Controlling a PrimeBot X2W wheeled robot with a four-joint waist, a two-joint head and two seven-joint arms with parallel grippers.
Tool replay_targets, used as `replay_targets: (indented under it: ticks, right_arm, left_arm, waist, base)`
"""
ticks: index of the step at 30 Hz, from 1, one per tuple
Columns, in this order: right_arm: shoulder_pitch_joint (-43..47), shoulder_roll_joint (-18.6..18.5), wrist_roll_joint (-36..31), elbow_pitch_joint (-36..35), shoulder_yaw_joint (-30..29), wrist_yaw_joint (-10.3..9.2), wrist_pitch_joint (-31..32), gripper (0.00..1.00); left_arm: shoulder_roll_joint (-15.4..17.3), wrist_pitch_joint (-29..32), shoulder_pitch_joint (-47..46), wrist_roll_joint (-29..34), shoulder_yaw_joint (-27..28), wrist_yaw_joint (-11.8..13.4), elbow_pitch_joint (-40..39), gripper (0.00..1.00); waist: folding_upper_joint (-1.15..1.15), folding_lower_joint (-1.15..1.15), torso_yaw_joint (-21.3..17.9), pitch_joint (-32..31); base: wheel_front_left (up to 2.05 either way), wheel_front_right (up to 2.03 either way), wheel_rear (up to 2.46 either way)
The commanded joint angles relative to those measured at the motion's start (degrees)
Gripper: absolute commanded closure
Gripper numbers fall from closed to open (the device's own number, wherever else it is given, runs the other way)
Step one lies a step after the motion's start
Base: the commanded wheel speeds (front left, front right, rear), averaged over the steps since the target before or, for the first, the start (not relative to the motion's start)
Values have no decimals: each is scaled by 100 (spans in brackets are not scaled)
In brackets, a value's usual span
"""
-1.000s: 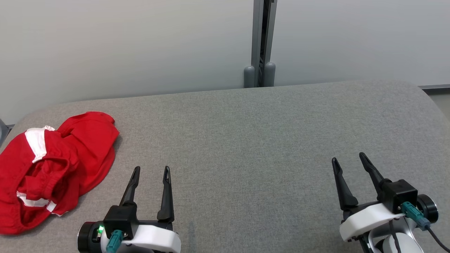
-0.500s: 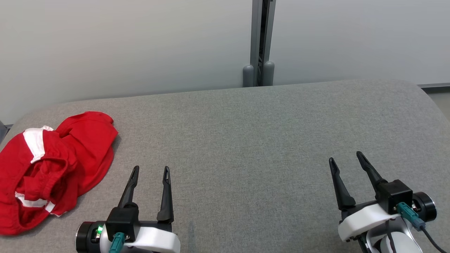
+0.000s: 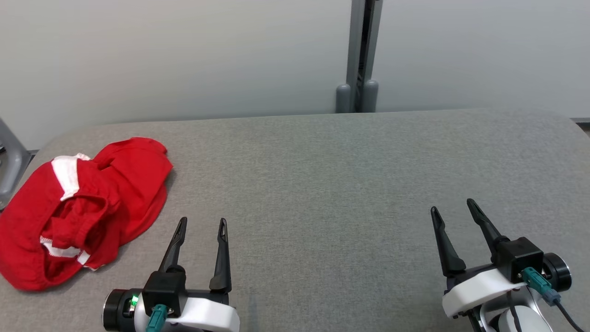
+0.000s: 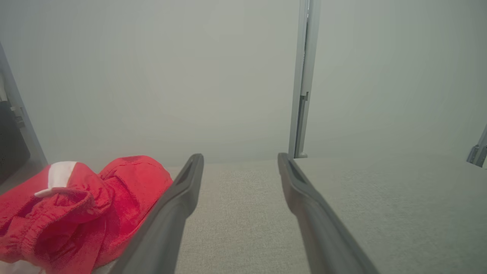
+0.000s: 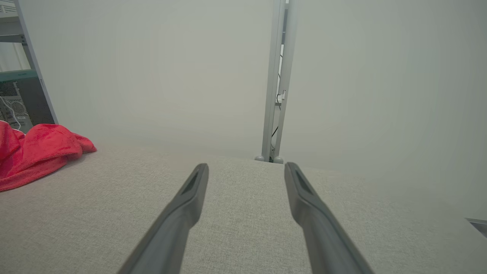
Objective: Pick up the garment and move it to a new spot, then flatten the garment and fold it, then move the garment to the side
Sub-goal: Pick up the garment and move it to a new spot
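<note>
- Worktop (image 3: 322, 184): grey woven-fabric surface with rounded far corners, spanning the whole head view; it carries the garment at its left end.
- Wall (image 3: 184, 55): pale, plain panels rising directly behind the worktop's far edge.
- Garment (image 3: 133, 180): red cloth with white bands, lying crumpled in a loose heap on the left end of the worktop, near the far-left rounded corner. Folds overlap and a gathered hem shows in the middle of the heap. It touches neither gripper. In the left wrist view it lies just beside the outer finger; in the right wrist view it sits far off at the left edge.
- Post (image 3: 364, 50): grey upright between two wall panels, with two rounded feet at the worktop's far edge, right of centre.
- Left gripper (image 3: 203, 220): at the lower left of the head view, above the worktop, fingers pointing away from the robot and spread apart with nothing between them. It is near the garment's right edge but apart from it.
- Right gripper (image 3: 451, 205): at the lower right, fingers likewise spread and holding nothing, over bare fabric, well apart from the garment.
- Metal bracket (image 3: 11, 161): grey angled piece at the far left edge, beyond the garment.
</note>
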Motion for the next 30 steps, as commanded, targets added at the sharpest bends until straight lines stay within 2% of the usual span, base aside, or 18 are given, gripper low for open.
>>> replay_targets:
  ticks: [1, 19, 25, 30]
  right_arm:
    - [60, -28, 38, -59, 32, 0, -15, 0]
    - [202, -29, 394, -76, 552, 0, -15, 0]
    - [230, -29, 442, -38, 645, 0, -15, 0]
    - [228, -30, 456, -17, 682, 0, -15, 0]
  left_arm:
    - [33, -30, -32, -22, 19, 7, 6, 0]
    - [29, -29, 197, 176, 334, -112, 0, 0]
    - [28, -25, 241, 185, 371, -129, 5, 0]
    - [27, -25, 280, 185, 399, -109, -6, 0]
  waist:
    - [0, 0, 286, 25]
    - [0, 0, 1996, -117]
    - [0, 0, 2352, -174]
    - [0, 0, 2457, -204]
  base:
    - [0, 0, 0]
    - [0, 0, 0]
    - [0, 0, 0]
    - [0, 0, 0]
